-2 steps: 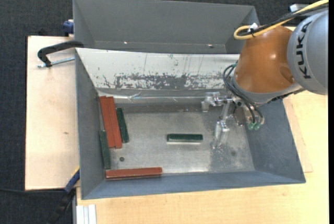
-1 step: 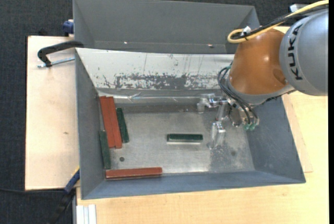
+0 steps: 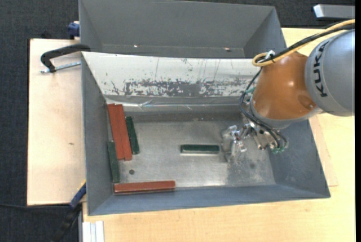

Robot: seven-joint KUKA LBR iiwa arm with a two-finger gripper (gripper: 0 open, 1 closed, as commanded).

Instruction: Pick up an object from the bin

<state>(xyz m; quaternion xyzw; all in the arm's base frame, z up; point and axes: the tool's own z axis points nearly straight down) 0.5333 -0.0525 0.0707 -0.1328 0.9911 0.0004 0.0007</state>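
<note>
camera view: gripper [image 3: 234, 146] is seen low in the bin [image 3: 90, 122], just right of a dark green bar [image 3: 199, 149] mid-floor; whether it is spread or pressed together cannot be told. approach step is judged; alignment over the bar is needed next.

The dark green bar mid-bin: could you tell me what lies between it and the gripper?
Nothing; the camera view shows bare bin floor between the dark green bar and the gripper.

Bin [image 3: 93, 122] contents: 3 red-brown bars [image 3: 119, 131] [image 3: 144, 186], 3 dk green bars [image 3: 199, 149] [image 3: 132, 135] [image 3: 113, 162]
</note>
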